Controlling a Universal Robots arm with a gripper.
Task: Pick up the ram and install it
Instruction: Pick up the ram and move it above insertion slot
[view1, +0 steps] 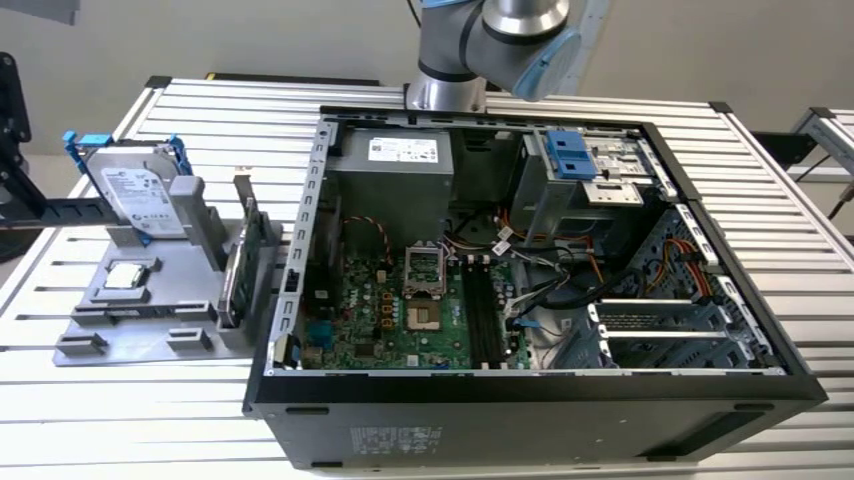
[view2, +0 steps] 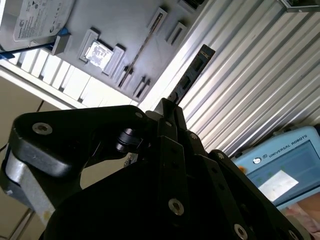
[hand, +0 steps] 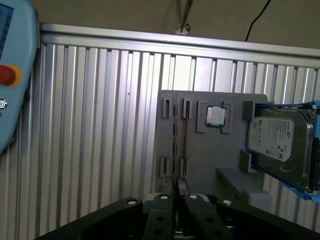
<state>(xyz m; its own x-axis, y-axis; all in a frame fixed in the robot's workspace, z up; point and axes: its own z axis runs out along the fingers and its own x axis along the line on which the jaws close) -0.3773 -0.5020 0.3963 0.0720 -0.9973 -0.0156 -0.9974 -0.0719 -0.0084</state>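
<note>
Ram: the ram (view2: 192, 75) is a long dark stick with black chips. In the second wrist view it stands out straight from between the fingertips, in the air above the table.
Ram, on its edge: in the first wrist view it shows as a thin line that comes out of the gap between the fingers.
Gripper: the gripper (hand: 176, 199) is pressed together on the ram. Its black fingers (hand: 162, 202) pinch one end of the stick from both sides.
Arm: in the exterior view the arm (view1: 494, 40) stands at the far side of the computer case (view1: 534, 385) and goes up out of the picture.
Memory slots: the long black memory slots (view1: 483, 310) lie on the motherboard (view1: 387, 310) inside the open case.
Holder: the gray holder (view1: 134, 320) lies on the ribbed table (view1: 787, 230), just beside the case at the exterior view's left.
Expansion card: the green expansion card (view1: 238, 265) stands upright on its edge in the holder, on the side nearest to the case.
Hard drive: the silver hard drive (view1: 140, 190) in a blue frame stands at the far end of the holder.
Processor chip: the processor chip (view1: 127, 275) lies flat in a pocket of the holder, near the hard drive.
Pendant: a light-blue pendant (hand: 12, 75) with a red button is held up by a person at the table's edge, well apart from the holder.
</note>
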